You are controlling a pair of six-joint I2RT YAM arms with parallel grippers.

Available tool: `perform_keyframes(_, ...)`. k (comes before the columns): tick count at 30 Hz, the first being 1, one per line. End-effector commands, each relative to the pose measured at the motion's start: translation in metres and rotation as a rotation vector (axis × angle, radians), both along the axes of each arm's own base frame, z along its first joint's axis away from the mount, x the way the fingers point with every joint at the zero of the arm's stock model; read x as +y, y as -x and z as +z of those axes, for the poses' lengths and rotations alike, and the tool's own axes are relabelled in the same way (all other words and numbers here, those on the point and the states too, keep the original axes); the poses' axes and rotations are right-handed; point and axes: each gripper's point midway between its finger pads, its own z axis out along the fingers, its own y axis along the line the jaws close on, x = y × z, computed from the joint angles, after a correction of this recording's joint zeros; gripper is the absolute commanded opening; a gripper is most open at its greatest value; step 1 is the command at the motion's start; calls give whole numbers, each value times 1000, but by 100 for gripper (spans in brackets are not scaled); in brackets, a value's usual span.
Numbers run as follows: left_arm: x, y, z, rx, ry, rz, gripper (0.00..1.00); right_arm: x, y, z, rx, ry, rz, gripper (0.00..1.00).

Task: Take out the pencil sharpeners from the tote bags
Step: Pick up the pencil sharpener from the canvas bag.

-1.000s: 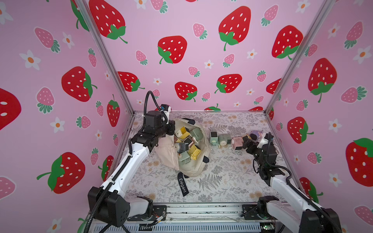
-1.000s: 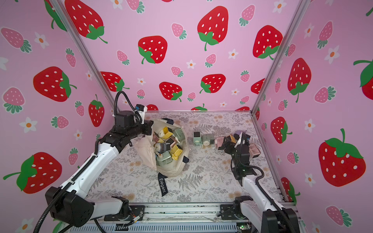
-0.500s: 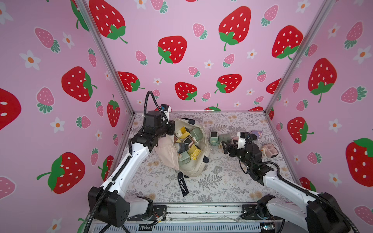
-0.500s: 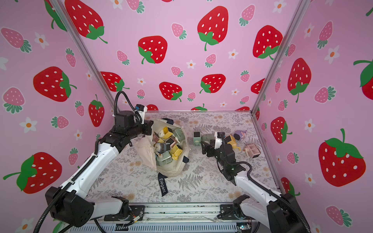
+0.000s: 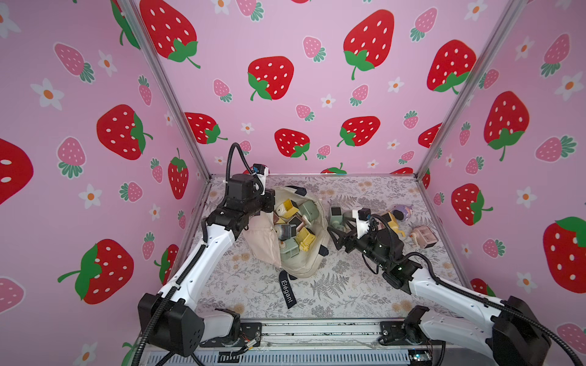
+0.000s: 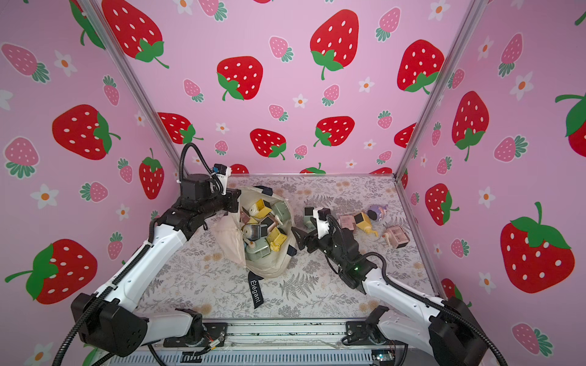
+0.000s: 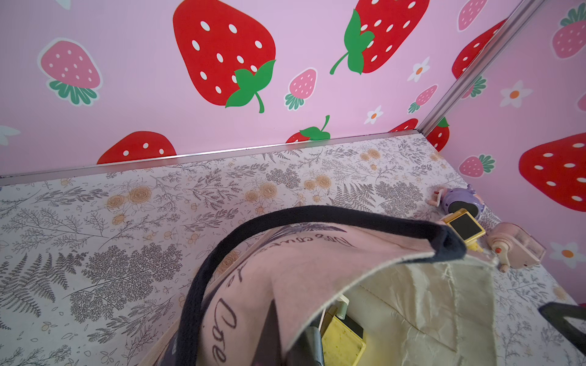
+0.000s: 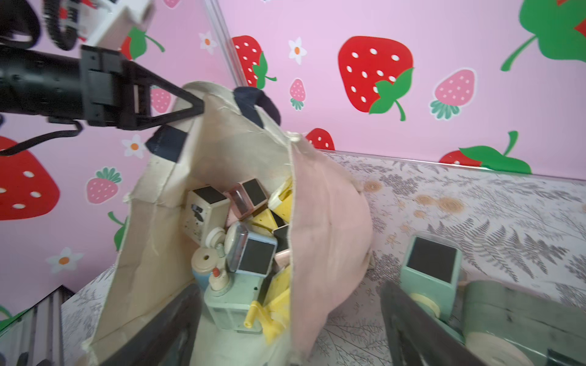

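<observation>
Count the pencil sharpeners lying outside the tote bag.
6: green, darker green beside the bag; then pink, yellow, purple; another pink farthest right. Others may be hidden.

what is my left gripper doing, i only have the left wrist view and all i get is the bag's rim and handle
Observer: The left gripper is shut on the rim of the tote bag, holding its mouth open.
Operator: where's the right gripper
Observer: The right gripper is open and empty, close beside the bag and pointed at its open mouth.
Operator: what's easiest to grab in there
Observer: Probably the blue sharpener. It lies on top of the pile with its dark window facing the right wrist camera.
</observation>
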Motion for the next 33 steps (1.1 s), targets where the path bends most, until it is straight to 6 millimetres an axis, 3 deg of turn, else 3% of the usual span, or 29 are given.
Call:
perform_keyframes(1,-6,-1,38,-101,36,-32,0,13,16,30,-94,-44,62,88)
perform_keyframes(14,-6,-2,37,-99,34,-32,0,77,41,29,-115,37,234,88)
perform_keyframes(20,-5,-3,37,-100,31,-26,0,102,42,10,-36,114,300,88)
perform_keyframes(33,-7,-3,36,-96,33,-33,0,138,19,-34,59,232,290,89)
